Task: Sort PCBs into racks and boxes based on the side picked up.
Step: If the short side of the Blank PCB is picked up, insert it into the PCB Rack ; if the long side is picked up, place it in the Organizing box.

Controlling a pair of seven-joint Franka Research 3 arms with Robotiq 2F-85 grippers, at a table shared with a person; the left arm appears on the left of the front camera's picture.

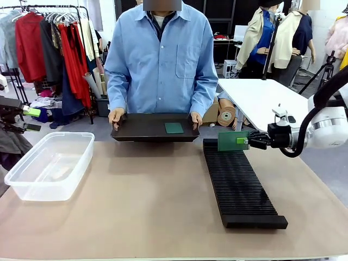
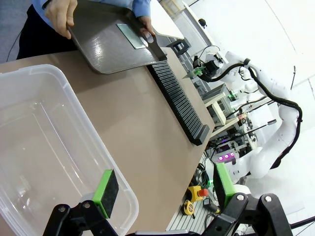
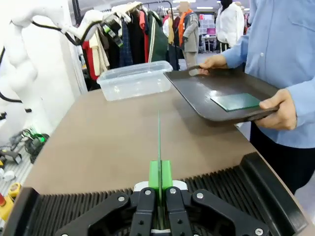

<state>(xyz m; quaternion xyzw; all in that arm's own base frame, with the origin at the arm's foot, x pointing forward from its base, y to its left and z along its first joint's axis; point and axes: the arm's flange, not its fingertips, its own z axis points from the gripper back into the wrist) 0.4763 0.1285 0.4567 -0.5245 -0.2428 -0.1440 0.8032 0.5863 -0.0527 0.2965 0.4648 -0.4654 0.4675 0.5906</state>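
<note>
The PCB [image 1: 231, 140] is clamped on edge by the right gripper [image 1: 243, 141], just above the slotted rack's [image 1: 239, 187] far end, parallel to its ribs.

The held PCB [image 1: 232, 140] is mid green. The tray [image 1: 136, 134] is dull black, and the second PCB [image 1: 174, 128] on it is a darker green. The rack [image 1: 239, 182] is black with fine parallel ribs. The box [image 1: 49, 163] is clear. The table [image 1: 152, 212] is plain tan. The fingers [image 2: 114, 186] are black with bright green pads [image 2: 102, 189]. The arm [image 1: 329, 128] is white and the person's shirt [image 1: 160, 60] light blue.
</note>
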